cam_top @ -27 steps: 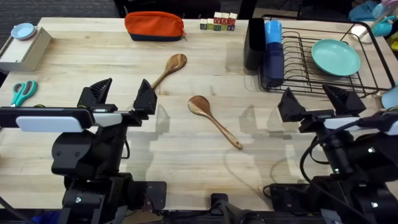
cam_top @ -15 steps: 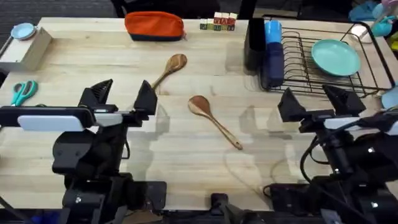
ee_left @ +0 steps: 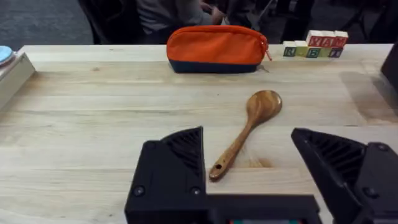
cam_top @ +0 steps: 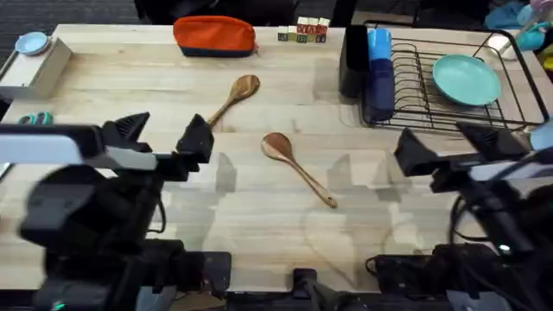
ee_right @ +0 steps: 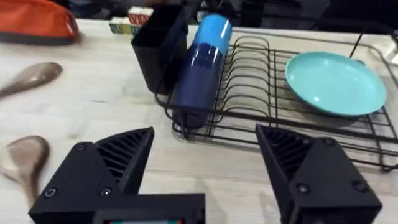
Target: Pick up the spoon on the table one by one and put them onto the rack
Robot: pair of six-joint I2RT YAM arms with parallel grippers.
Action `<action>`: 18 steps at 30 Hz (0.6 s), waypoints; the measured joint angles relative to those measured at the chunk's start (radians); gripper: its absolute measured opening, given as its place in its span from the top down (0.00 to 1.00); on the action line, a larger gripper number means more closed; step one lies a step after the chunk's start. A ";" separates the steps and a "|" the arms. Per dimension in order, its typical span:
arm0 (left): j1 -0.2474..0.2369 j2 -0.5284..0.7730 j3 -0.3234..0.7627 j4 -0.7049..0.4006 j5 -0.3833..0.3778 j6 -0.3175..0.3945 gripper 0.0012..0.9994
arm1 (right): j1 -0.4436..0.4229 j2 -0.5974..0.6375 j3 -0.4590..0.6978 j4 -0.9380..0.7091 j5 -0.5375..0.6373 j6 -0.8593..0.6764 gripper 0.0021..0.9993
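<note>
Over at the left edge of the pale light-wood plank surface (cam_top: 259,207) a pair of teal-handled scissors (cam_top: 33,118) peeks out beside the left arm, and a pale box with a small blue dish (cam_top: 32,42) on it sits at the far left corner. The left tool (cam_top: 161,141) hangs above the surface with its black fingers spread wide and nothing between them. In the left wrist view the tool (ee_left: 261,174) frames the handle end of the first brown wooden cooking spoon (ee_left: 245,130), which lies flat on the planks with its oval bowl pointing toward the orange zip pouch (ee_left: 216,47) at the far edge.

From overhead that spoon (cam_top: 232,98) lies just beyond the left tool, and the second brown wooden spoon (cam_top: 298,168) rests near the middle of the surface, bowl toward the far side and its handle angled toward the right arm. The two spoons lie apart. A row of small lettered blocks (cam_top: 302,31) stands at the far edge, right of the pouch.

The black wire dish rack (cam_top: 449,86) sits at the far right, with its tall black box-shaped utensil holder (cam_top: 352,59) at the end nearest the spoons, a blue bottle (cam_top: 378,73) lying against it and a teal round plate (cam_top: 467,79) farther right. The right tool (cam_top: 454,147) hovers in front of the rack, fingers wide apart and empty.
</note>
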 joint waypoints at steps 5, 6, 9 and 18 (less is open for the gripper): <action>0.000 0.151 0.165 -0.092 0.008 0.000 0.13 | 0.000 0.085 0.168 -0.102 -0.001 0.000 0.01; 0.000 0.189 0.199 -0.115 0.009 0.000 0.13 | 0.000 0.107 0.200 -0.120 -0.001 0.000 0.01; 0.000 0.309 0.297 -0.170 0.009 0.000 0.13 | 0.000 0.181 0.299 -0.176 -0.002 0.000 0.01; 0.000 0.689 0.619 -0.323 0.009 0.000 0.13 | 0.000 0.456 0.610 -0.392 -0.021 0.001 0.01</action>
